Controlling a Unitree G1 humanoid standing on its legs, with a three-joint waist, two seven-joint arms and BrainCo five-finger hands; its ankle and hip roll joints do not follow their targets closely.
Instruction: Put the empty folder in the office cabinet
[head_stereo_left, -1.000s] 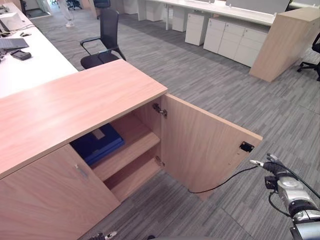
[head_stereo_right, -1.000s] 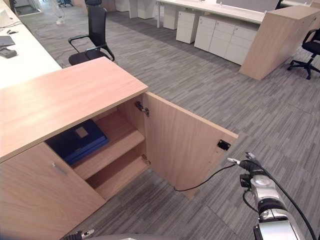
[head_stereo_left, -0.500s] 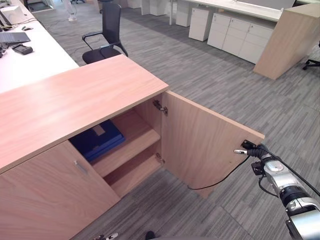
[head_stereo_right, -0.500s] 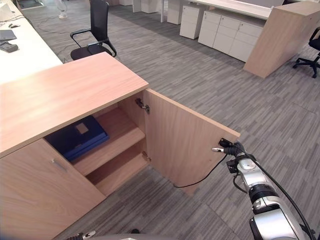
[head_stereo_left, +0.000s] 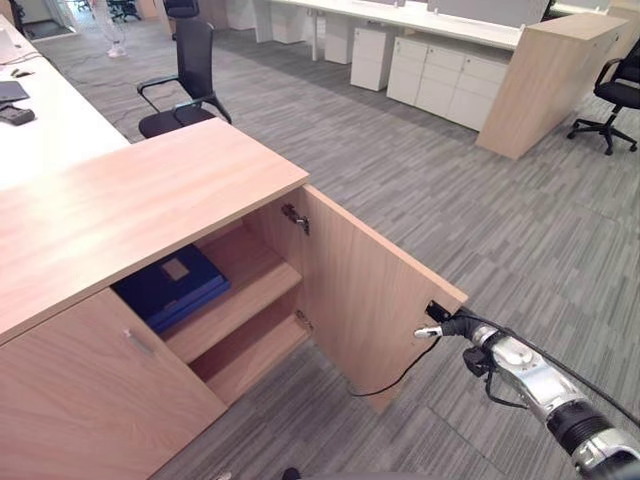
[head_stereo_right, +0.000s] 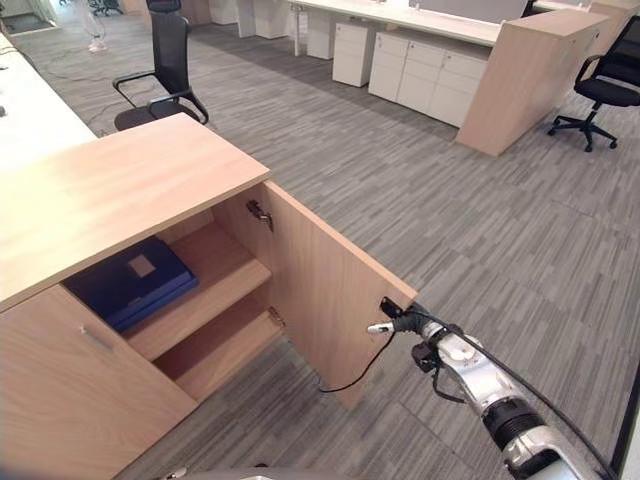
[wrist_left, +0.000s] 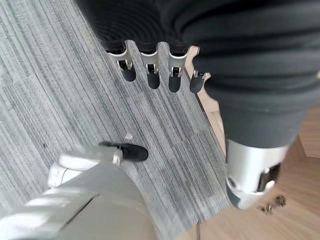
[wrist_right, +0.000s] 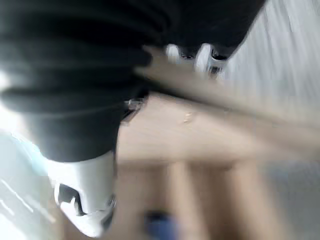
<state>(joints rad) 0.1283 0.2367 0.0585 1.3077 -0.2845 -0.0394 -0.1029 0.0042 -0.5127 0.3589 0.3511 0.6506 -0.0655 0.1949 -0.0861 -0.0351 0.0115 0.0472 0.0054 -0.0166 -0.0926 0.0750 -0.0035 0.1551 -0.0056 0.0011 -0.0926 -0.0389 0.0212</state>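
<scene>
A dark blue folder (head_stereo_left: 170, 288) lies flat on the upper shelf inside the wooden office cabinet (head_stereo_left: 140, 205). The cabinet's right door (head_stereo_left: 365, 295) stands swung wide open. My right hand (head_stereo_left: 452, 325) is at the door's free top corner, by the small black fitting; its thumb sticks out straight along the door's face, and the fingers (wrist_right: 210, 56) reach past the door's edge. It holds nothing. My left hand (wrist_left: 150, 75) hangs low over the carpet beside the cabinet's base with relaxed fingers, holding nothing.
The cabinet's left door (head_stereo_left: 90, 400) is closed. A bare lower shelf (head_stereo_left: 250, 350) sits under the folder. A black office chair (head_stereo_left: 185, 80) and a white desk (head_stereo_left: 45, 130) stand behind the cabinet. White drawer units (head_stereo_left: 450, 80) and a wooden panel (head_stereo_left: 545, 85) line the far side.
The view has shifted. My right hand has moved sideways by the door's top corner. The folder lies as before.
</scene>
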